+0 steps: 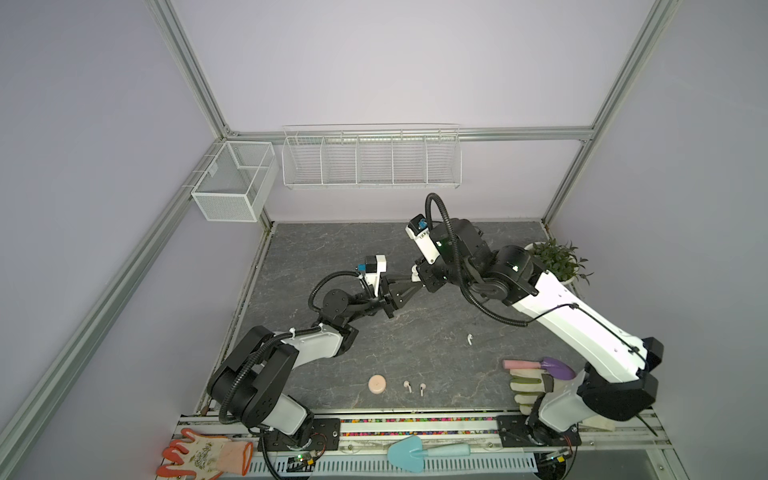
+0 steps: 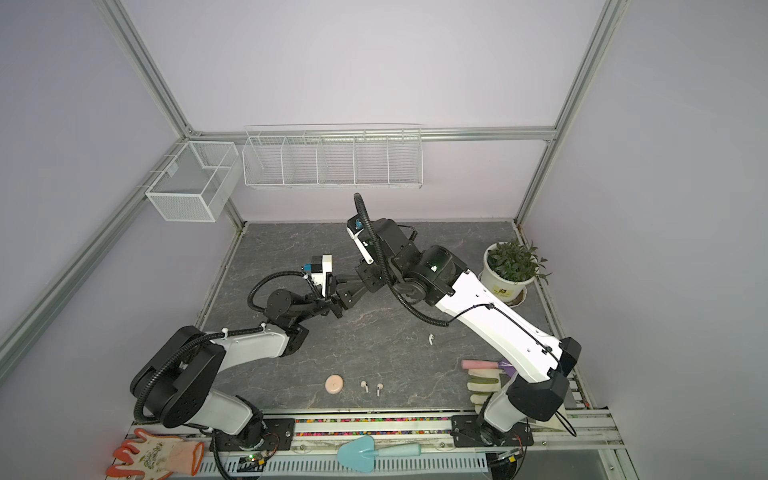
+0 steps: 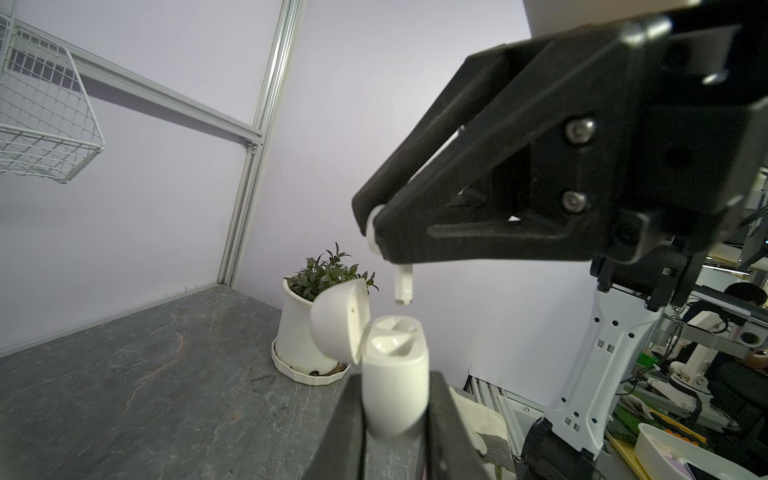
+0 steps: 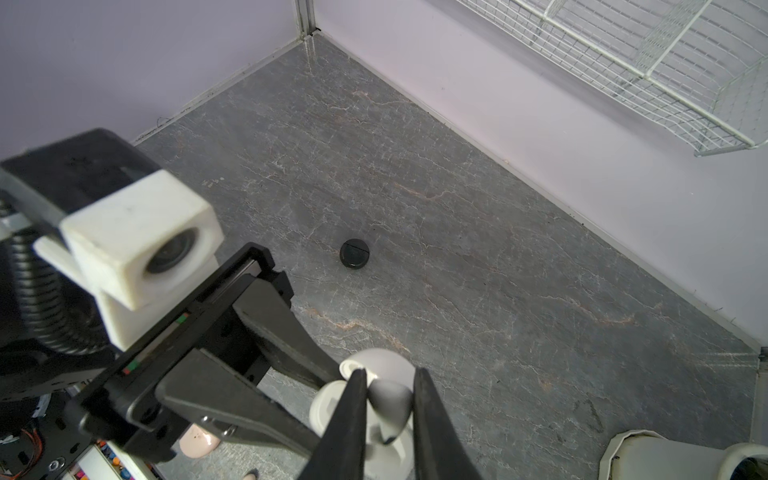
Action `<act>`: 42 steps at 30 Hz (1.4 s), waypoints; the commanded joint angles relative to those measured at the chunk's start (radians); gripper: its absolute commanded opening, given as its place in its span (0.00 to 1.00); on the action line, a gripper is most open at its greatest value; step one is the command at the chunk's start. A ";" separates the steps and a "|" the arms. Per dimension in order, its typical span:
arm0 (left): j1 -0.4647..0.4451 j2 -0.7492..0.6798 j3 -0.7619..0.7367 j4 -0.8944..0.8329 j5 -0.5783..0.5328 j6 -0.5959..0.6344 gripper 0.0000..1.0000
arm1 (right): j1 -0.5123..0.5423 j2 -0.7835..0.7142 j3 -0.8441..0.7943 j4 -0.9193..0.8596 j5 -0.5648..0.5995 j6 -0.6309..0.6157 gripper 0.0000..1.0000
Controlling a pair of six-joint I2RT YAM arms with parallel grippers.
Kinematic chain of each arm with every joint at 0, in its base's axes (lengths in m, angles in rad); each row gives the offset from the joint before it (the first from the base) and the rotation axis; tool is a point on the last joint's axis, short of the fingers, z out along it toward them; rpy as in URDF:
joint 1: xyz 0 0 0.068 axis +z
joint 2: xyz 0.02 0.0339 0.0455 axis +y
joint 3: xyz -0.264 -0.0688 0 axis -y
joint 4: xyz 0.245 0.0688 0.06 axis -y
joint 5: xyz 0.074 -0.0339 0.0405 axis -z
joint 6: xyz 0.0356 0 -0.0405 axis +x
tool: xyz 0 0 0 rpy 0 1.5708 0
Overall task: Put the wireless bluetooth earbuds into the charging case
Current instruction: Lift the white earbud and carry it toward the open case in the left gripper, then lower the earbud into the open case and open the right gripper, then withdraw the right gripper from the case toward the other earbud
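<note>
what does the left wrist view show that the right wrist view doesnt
Only the left wrist: both slots of the open white charging case plainly empty, the stem of the white earbud hanging just short of them.
Only the right wrist: a black round object lying on the table and a pale pink object at the edge.
Both: the left tool holding the case and the right tool pinching the earbud.

A white earbud hangs stem-down just above the open white charging case.
</note>
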 commanded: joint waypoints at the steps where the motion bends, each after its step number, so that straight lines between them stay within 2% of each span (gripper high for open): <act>1: 0.006 -0.019 -0.007 0.037 0.004 0.021 0.00 | 0.006 0.011 -0.021 0.013 -0.014 0.018 0.21; 22: 0.006 -0.027 -0.010 0.038 0.001 0.023 0.00 | 0.017 0.018 -0.068 0.030 -0.028 0.028 0.21; 28: 0.006 -0.027 -0.010 0.037 0.000 0.026 0.00 | 0.017 0.019 -0.073 0.024 -0.035 0.033 0.24; 31: 0.005 -0.028 -0.011 0.038 0.000 0.027 0.00 | 0.018 0.017 -0.068 0.022 -0.030 0.028 0.29; 35: 0.006 -0.032 -0.020 0.036 -0.003 0.035 0.00 | 0.018 0.004 -0.032 0.006 -0.013 0.003 0.47; 37: 0.006 -0.036 -0.025 0.038 -0.005 0.041 0.00 | 0.017 -0.024 -0.018 -0.014 0.002 0.008 0.50; 42: 0.006 -0.031 -0.032 0.037 0.002 0.047 0.00 | -0.017 -0.273 -0.341 0.127 0.090 0.081 0.54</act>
